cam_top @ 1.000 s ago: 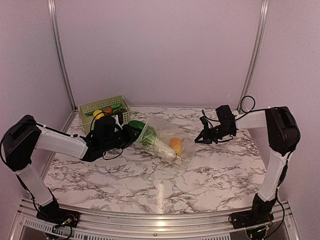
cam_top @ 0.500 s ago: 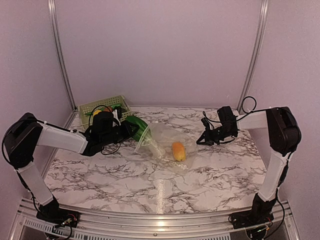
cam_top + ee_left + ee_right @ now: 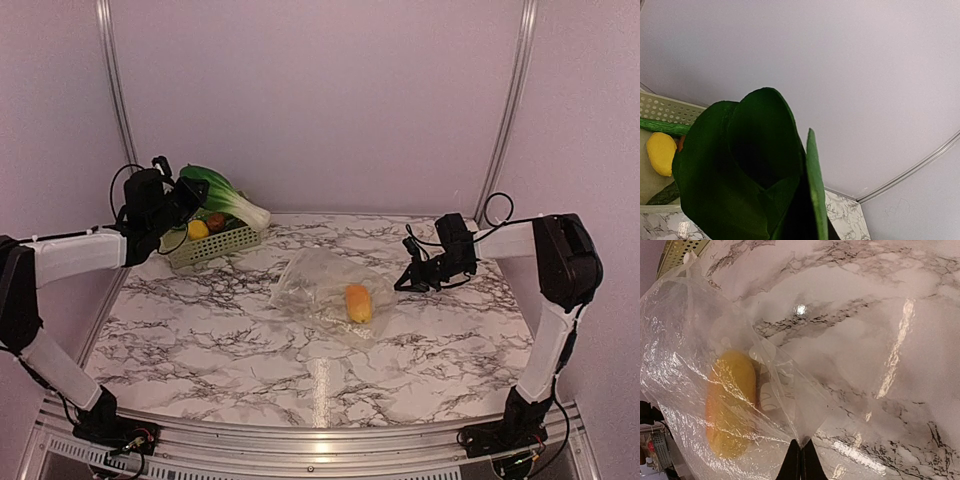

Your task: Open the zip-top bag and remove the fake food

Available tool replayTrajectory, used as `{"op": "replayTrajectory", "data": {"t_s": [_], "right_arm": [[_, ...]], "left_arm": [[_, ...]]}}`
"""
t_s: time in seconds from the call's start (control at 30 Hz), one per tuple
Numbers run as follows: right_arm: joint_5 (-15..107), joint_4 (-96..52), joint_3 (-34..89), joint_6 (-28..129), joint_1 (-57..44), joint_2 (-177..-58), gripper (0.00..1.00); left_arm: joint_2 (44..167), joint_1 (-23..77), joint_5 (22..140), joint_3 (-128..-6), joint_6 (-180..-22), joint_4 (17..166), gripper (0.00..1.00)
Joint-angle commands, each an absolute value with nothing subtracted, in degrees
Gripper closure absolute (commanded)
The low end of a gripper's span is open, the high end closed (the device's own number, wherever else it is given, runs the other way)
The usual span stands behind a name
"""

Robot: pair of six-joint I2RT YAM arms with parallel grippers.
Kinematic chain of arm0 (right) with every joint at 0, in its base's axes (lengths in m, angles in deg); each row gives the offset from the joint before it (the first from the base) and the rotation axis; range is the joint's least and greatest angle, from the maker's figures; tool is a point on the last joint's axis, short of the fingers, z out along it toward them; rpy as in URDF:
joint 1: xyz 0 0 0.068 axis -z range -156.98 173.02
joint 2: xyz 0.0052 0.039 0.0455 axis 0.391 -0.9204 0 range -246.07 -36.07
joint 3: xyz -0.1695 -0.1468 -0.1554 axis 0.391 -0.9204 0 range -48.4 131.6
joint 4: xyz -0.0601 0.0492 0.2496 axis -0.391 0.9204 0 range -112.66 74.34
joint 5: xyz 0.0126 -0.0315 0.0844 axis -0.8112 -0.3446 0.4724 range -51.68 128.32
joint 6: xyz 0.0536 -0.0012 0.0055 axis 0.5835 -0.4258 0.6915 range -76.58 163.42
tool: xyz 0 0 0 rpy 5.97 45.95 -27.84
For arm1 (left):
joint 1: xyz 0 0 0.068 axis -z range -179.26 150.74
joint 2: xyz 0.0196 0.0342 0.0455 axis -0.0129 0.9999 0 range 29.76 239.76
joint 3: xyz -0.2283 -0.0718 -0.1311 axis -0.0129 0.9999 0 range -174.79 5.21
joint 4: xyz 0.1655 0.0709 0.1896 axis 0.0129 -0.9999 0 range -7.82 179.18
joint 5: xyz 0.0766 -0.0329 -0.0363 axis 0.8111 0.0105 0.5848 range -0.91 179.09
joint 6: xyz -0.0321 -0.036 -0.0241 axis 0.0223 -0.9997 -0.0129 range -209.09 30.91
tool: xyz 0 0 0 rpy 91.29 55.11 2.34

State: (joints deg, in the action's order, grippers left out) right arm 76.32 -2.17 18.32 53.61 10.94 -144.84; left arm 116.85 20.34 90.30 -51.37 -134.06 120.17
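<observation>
Nearest you, the marble-print counter [image 3: 250, 360] is glossy, and that's my first worry. The zip-top bag [image 3: 320, 285] lies flat in the middle of it. It's thin, crinkly clear film, so any tug will probably slide the whole thing instead of opening it. One orange-yellow piece [image 3: 356, 302] of fake food, a smooth oval, sits inside toward the bag's 3 o'clock end. I can't tell from here which edge is the mouth.

Your right claw [image 3: 405, 280], at 3 o'clock from the bag, is pinched tight on just the tip of a corner. The wrist view shows only a sliver of film between the jaws. With plastic that slippery and a bite that small, it could pop free the moment you lift.

Out at 10 o'clock, your left claw [image 3: 183, 192] is up in the air, clamped on the toy bok choy [image 3: 228, 200], which is hard plastic with dark green leaves and a white stalk. It hangs above the light green lattice basket [image 3: 215, 243]. The stalk pokes past the rim toward 3 o'clock, so if you let go there it could bounce onto the counter. It could also tip the light basket, which holds a yellow piece [image 3: 198, 229] and a brownish one.
</observation>
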Motion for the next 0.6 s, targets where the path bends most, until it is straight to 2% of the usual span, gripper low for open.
{"op": "replayTrajectory", "data": {"t_s": [0.0, 0.57], "right_arm": [[77.0, -1.7, 19.1, 52.4, 11.7, -143.8, 1.00], [78.9, -2.3, 19.3, 52.4, 11.7, -144.9, 1.00]], "left_arm": [[118.6, 16.3, 95.5, -53.8, -139.6, 118.7, 0.86], [133.0, 14.5, 116.2, -55.2, -152.9, 130.9, 0.84]]}}
